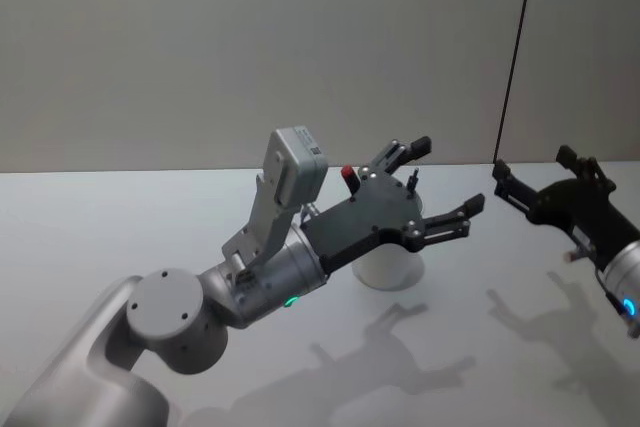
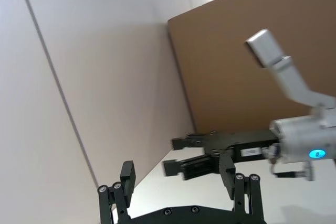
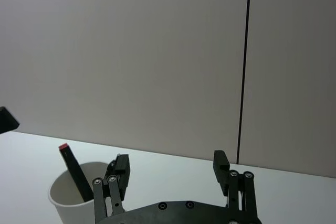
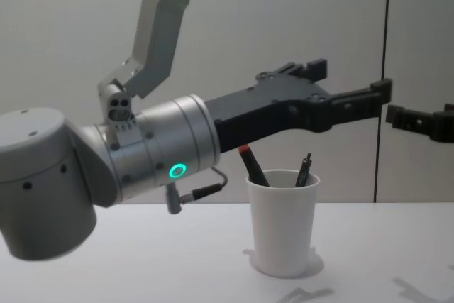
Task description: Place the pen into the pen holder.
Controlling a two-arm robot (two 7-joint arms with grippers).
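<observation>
The pen holder (image 4: pixel 282 226) is a white paper cup standing on the white table. A black pen (image 4: pixel 253 166) with a red end leans inside it, its tip above the rim. A second dark pen (image 4: pixel 305 170) stands at the cup's other side. My left gripper (image 4: pixel 351 81) hangs open and empty just above the cup. In the head view the left gripper (image 1: pixel 440 182) covers most of the pen holder (image 1: pixel 388 269), and the pen (image 1: pixel 349 176) pokes up behind it. My right gripper (image 1: pixel 538 175) is open and empty to the right of the cup. The right wrist view shows the pen holder (image 3: pixel 65 200) and pen (image 3: pixel 73 170).
A grey wall with a dark vertical seam (image 1: pixel 514 57) rises behind the table (image 1: pixel 130 217). A brown board (image 2: pixel 236 61) stands in the left wrist view, beyond the right gripper (image 2: pixel 197 156). Bare table lies left of and in front of the cup.
</observation>
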